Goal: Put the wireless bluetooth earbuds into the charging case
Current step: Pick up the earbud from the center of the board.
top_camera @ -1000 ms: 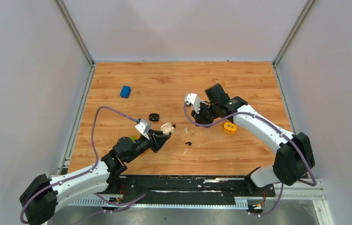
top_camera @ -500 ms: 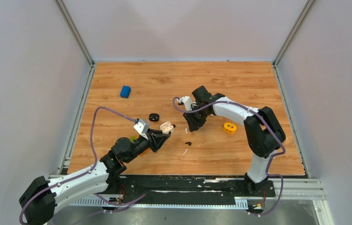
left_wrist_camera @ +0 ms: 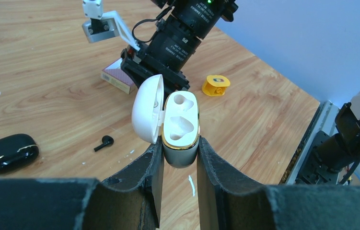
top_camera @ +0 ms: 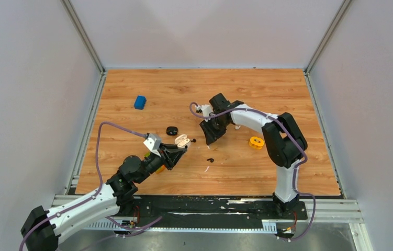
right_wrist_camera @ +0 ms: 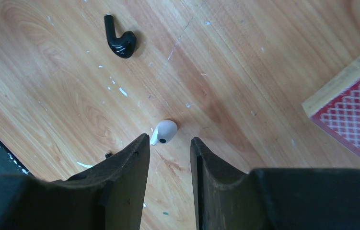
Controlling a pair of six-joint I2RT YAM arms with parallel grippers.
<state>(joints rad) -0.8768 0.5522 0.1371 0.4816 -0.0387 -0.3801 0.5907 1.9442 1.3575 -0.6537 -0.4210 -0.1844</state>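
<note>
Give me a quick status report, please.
Left pincer shut on open white gold-rimmed charging case, slots empty. Right pincer open above small white earbud. Nothing blocking.

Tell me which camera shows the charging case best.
The left wrist view: the charging case sits close up, lid open, both wells empty, clamped in the left gripper. The top view shows a small pale shape; the right wrist view misses it.

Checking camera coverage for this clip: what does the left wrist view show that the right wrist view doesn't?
Left wrist only: the left gripper shut on the open white charging case, both slots empty; a black case and a yellow ring. Right wrist only: a white earbud lying at the tip of the open right gripper. Both: the black earbud and the red box.
</note>
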